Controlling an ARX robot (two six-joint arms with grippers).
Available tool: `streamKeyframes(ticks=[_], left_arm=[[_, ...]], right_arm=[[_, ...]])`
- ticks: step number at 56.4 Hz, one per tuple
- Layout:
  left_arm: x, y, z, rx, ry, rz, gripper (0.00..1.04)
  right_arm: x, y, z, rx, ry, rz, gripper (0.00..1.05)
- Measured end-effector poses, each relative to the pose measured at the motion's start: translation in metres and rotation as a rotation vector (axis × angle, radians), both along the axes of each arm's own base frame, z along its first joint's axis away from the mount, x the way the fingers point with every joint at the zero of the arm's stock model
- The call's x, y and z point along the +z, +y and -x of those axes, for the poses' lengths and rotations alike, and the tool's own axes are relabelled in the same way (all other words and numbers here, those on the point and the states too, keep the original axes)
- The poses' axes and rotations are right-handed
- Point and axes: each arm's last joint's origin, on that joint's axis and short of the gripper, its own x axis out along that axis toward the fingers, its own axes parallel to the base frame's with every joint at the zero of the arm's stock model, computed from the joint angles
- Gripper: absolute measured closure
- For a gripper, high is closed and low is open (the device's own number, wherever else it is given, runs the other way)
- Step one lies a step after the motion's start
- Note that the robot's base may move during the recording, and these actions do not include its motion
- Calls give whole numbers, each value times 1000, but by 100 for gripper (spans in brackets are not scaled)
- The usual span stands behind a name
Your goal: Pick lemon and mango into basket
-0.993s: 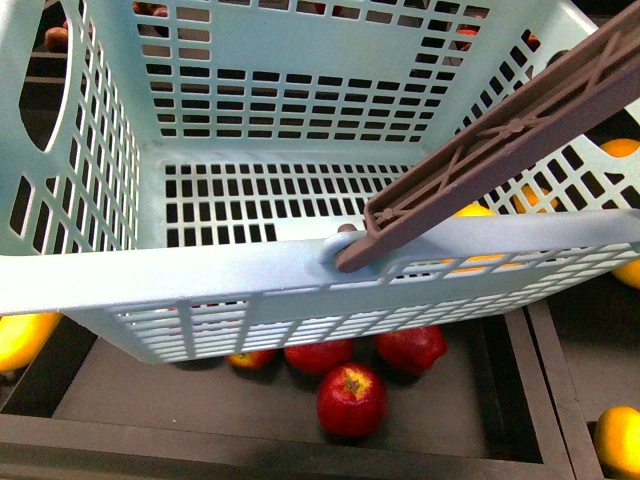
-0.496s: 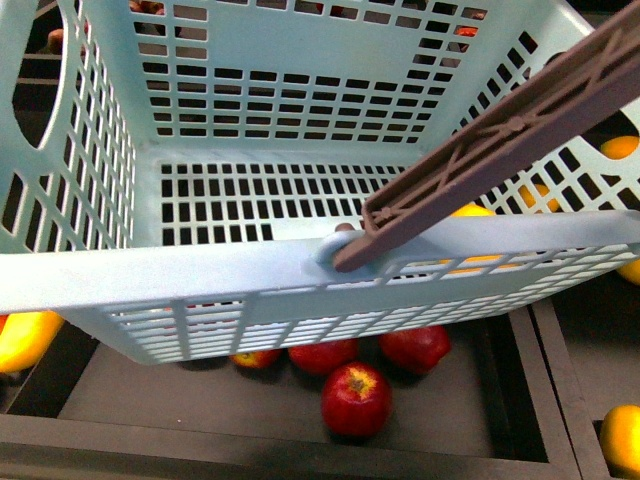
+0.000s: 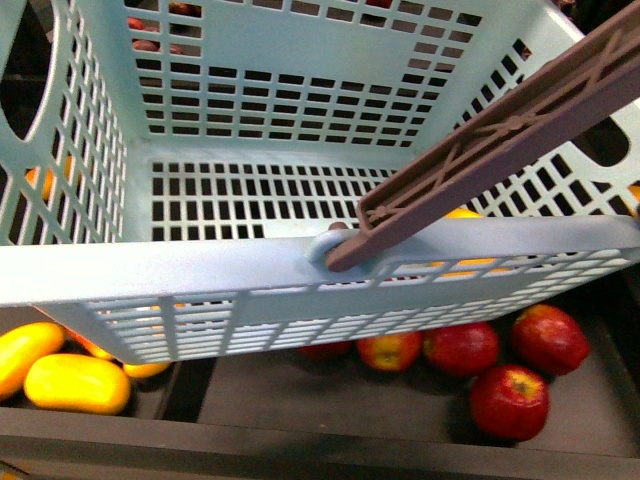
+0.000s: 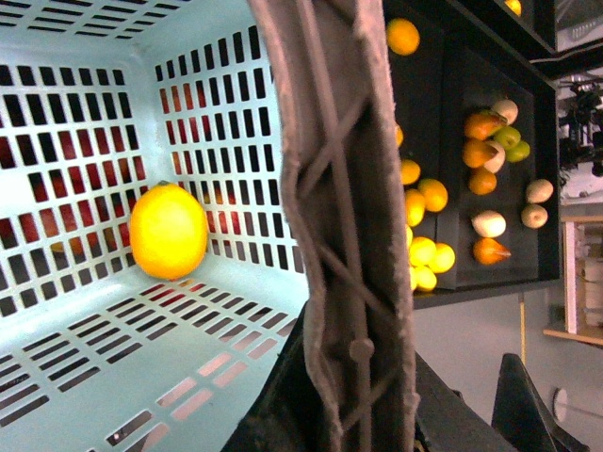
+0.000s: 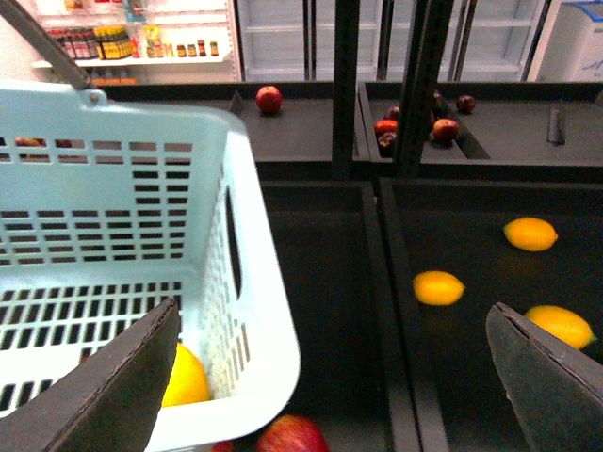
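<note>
Mango (image 3: 75, 383) is the one left to fetch, far as I can judge. It lies in the fruit tray (image 3: 300, 440) below the near left corner of the basket (image 3: 200, 275), just beside a second mango (image 3: 25, 355) and well apart from the red apples (image 3: 510, 400) further right. Lemon (image 4: 168, 231) already sits inside the basket, on the slotted floor near a wall (left wrist view shows it best).

I'd expect the mango to be heavier than the lemon, smooth and a bit slippery, firm but easy to bruise. So I'd take it across the narrow middle, not by the ends, and squeeze gently.

Left gripper (image 4: 356, 414) sits under the brown handle (image 4: 330, 217) with its jaws clenched round it, and the basket hangs tilted from that arm above the trays. Right gripper (image 5: 330, 391) hovers beside the basket's right wall over a dark tray (image 5: 452, 377) with a few loose lemons (image 5: 438, 287). It points forward and down, jaws spread wide with nothing between them. That arm looks to be on the wrong side for the mango, I reckon.
</note>
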Motion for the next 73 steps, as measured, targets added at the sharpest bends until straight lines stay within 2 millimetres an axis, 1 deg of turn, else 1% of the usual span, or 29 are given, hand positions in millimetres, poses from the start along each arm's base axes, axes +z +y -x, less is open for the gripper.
streamKeyframes(ticks=[73], left_arm=[[-1,1,-1,0,3,-1,98]], right_arm=[[0,0,0,4,-1,0,9]])
